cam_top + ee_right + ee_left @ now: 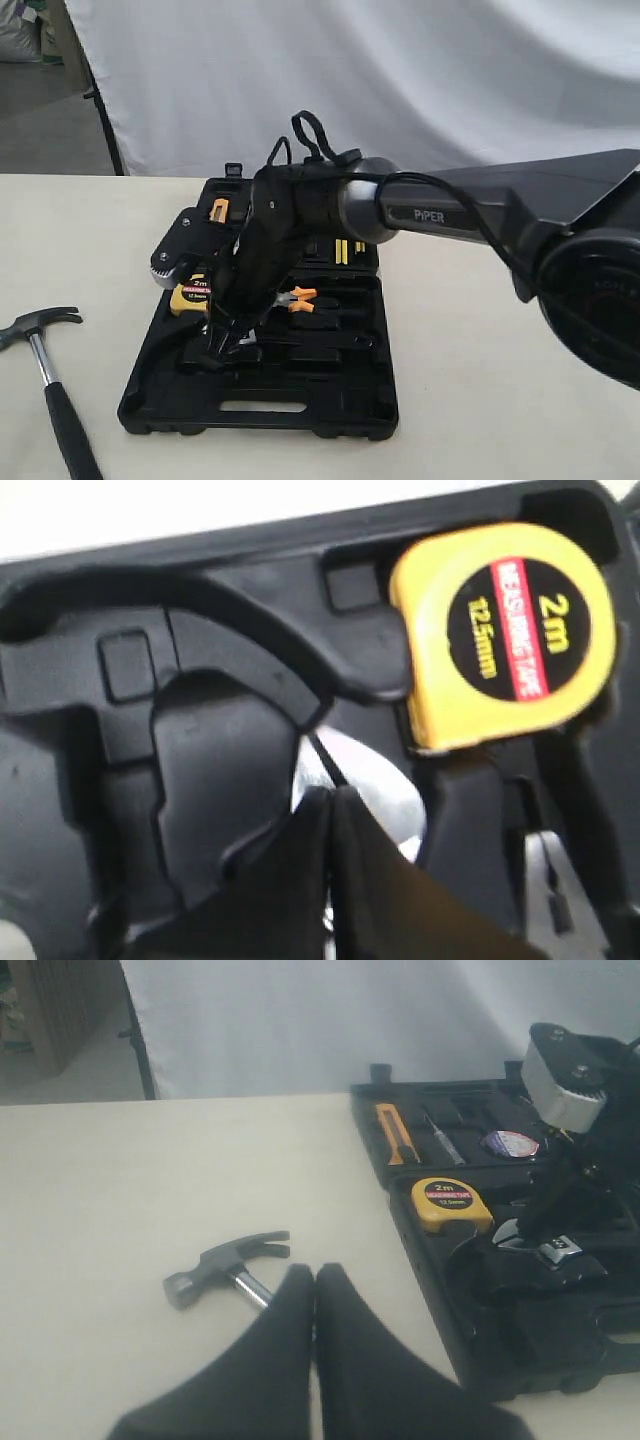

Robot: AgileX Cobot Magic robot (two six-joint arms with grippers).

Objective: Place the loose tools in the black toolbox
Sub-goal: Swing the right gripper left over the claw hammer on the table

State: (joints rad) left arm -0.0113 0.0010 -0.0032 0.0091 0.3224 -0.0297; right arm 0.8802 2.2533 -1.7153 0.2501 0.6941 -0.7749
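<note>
The black toolbox (345,412) lies open on the table. My right gripper (232,335) reaches down into it, shut, tips (332,792) moving just above the silver wrench (372,778), which lies in a moulded slot beside the yellow tape measure (505,630). The wrench (556,1250) also shows in the left wrist view. A small tape roll (510,1143) with a red-white-blue label sits in the box's far part. The claw hammer (45,350) lies loose on the table left of the box. My left gripper (314,1272) is held back, shut and pointing nearly level.
Orange-handled pliers (300,298) and an orange-handled knife (392,1132) lie in the toolbox. The right arm (440,215) stretches across above the box. A white backdrop (400,70) hangs behind the table.
</note>
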